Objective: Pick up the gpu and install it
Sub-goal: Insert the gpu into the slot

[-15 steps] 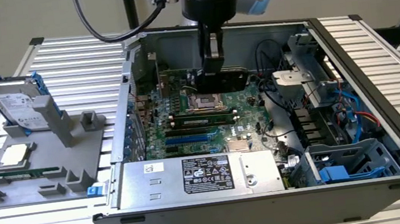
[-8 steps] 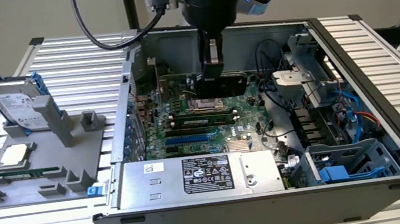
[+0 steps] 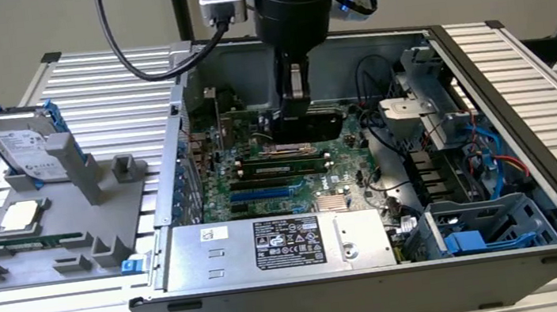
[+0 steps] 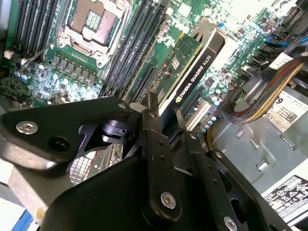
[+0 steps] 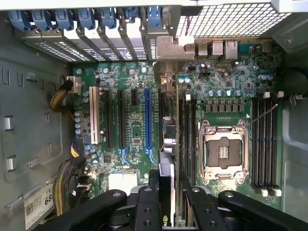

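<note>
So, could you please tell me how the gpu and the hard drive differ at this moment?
The gpu is a green board with a black cooler; the hard drive is silver with blue rails. The gpu is held in the gripper's fingers inside the computer case, over the motherboard; the hard drive sits in the grey holder outside the case, untouched. Both stand on edge.

gpu: glossy black plastic shroud, green board | pincer: matt black metal | motherboard: green
</note>
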You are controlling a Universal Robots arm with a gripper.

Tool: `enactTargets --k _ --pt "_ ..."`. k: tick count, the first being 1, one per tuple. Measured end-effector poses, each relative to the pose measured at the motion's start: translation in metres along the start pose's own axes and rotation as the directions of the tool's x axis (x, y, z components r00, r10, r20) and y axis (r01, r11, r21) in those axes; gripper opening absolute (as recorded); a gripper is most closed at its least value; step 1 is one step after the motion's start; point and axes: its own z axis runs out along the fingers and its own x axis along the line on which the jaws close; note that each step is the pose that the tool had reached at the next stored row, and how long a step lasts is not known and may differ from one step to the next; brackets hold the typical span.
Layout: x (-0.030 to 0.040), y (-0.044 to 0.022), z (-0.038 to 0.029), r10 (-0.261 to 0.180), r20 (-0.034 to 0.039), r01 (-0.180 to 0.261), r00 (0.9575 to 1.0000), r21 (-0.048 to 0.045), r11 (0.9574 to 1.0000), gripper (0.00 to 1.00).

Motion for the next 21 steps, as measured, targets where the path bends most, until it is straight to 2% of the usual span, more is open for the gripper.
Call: enactTargets --k 6,21 --pt "0.0040 0.0012 0.0030 0.000 -0.0001 0.000 1.0000 -0.0027 1.0000 0.00" --pt "0.0179 0.0040 0.0103 0.000 0.0000 0.000 1.0000 -0.0027 1.0000 0.00"
